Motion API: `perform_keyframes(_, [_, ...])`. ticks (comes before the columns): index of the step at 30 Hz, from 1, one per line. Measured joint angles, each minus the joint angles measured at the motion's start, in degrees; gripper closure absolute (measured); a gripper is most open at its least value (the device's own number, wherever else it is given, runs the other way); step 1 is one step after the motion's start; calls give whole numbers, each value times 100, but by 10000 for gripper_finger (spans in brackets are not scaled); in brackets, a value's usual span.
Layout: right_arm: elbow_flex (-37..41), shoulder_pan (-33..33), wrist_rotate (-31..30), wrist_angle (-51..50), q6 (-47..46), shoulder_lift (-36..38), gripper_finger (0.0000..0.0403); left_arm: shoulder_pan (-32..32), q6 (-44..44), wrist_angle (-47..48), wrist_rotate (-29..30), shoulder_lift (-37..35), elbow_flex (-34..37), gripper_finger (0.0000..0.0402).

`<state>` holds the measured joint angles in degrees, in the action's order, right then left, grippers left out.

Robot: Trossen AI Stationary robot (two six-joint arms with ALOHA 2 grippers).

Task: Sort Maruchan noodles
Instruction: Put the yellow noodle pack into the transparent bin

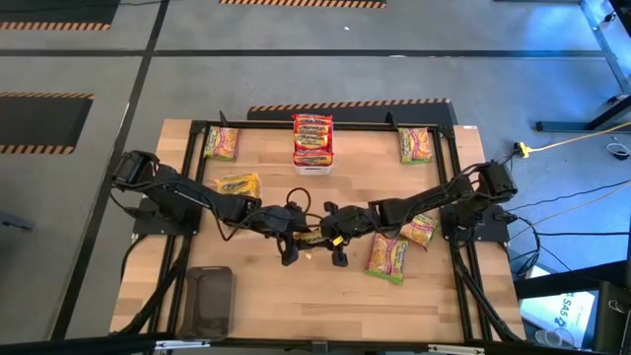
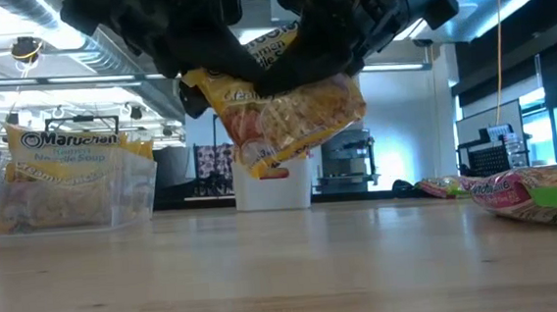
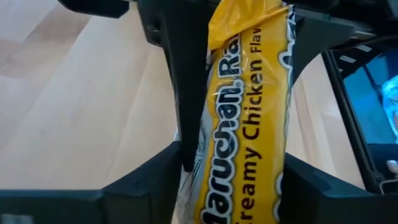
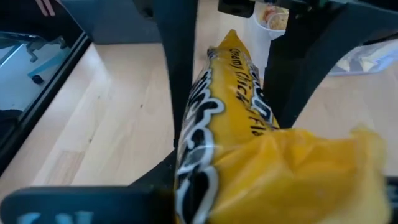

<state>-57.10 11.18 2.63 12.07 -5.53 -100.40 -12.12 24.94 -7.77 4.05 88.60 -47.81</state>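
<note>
left gripper (image 1: 288, 240): we see it pinching the yellow noodle pack (image 2: 290, 116)
right gripper (image 1: 335, 240): pinching the same pack, up off the table (image 1: 266, 286)

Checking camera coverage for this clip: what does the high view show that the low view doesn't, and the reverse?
Only the high view shows the dark tray at the table's near left corner and both arms reaching from the sides to the middle. Only the low view shows the yellow packet hanging clear above the table, with a clear bin of packets at the left. Both show the left gripper and right gripper meeting on that packet.
</note>
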Motion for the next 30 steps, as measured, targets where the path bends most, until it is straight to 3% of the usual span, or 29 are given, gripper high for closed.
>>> perform_keyframes(5, [-2,4,29,-17,-9,0,267,-2,1,52,-101,-2,-4,244])
perform_keyframes(11, [-17,2,177,-367,5,168,214,4,-2,157,-32,-60,-13,253])
perform_keyframes(16, [-6,7,278,-1593,7,724,181,-2,-26,483,-59,-213,13,255])
perform_keyframes(23, [-1,13,82,-2799,-154,1495,174,0,-135,992,-77,-464,-94,258])
perform_keyframes(30, [269,163,-254,-2177,-297,1574,173,11,-154,986,-212,-459,-98,269])
